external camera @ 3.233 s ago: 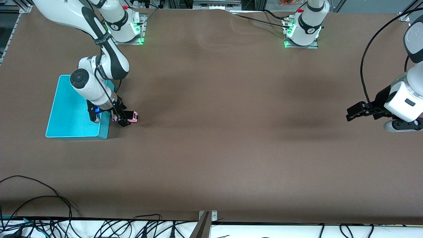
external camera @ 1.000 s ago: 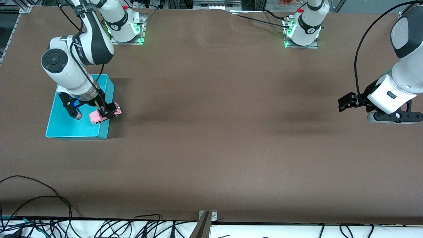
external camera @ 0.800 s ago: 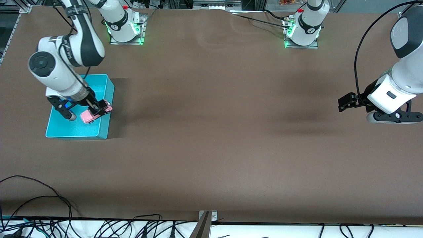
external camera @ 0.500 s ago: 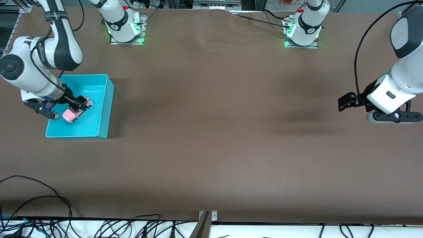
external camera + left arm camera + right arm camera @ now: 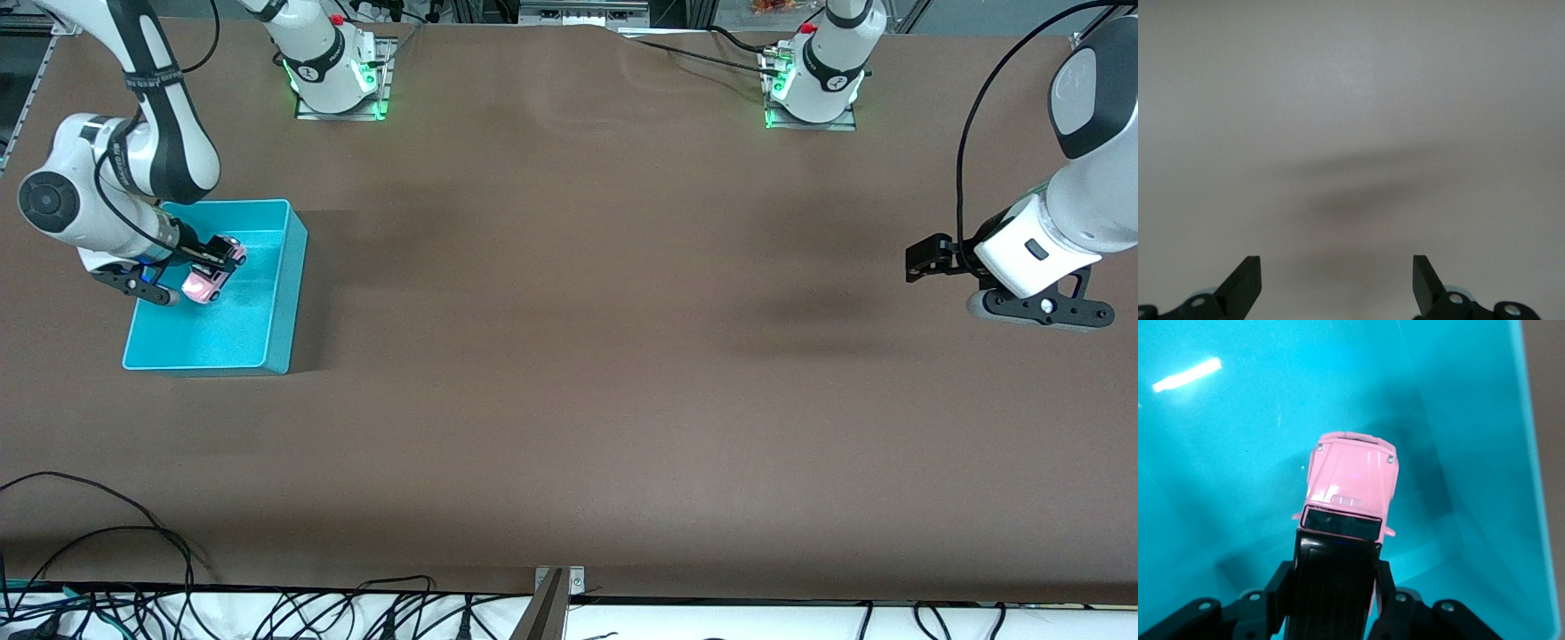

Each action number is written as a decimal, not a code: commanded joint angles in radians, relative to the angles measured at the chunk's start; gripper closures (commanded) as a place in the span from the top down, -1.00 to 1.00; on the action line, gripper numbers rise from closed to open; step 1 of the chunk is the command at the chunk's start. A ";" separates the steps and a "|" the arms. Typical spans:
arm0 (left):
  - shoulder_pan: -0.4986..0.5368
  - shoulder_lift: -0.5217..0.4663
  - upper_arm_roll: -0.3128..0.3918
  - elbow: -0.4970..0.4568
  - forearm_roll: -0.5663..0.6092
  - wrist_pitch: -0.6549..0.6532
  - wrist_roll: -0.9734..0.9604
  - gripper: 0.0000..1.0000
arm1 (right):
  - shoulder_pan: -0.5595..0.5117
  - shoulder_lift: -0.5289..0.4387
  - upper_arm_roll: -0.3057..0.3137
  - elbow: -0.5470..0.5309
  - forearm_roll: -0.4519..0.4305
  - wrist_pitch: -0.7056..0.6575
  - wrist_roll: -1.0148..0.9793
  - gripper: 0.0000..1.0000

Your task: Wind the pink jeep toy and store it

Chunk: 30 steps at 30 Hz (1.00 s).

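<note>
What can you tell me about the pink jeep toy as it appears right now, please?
The pink jeep toy is a small boxy car with a glossy light pink body, a black ribbed roof, a dark windscreen and dark wheels; it looks like painted metal or plastic. The right gripper is shut on its roof section and holds it tilted, bonnet angled downward, over the inside of the turquoise bin at the right arm's end of the table. Whether it touches the bin's floor cannot be told.
</note>
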 commanded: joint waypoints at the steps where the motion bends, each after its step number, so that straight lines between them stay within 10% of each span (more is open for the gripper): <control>1: -0.003 0.001 0.007 0.008 -0.011 -0.013 0.040 1.00 | -0.033 0.032 -0.001 0.001 -0.012 0.043 -0.015 -1.00; 30: -0.003 0.004 0.007 0.015 -0.011 -0.010 0.039 1.00 | -0.041 0.122 0.009 0.001 -0.012 0.135 -0.002 -1.00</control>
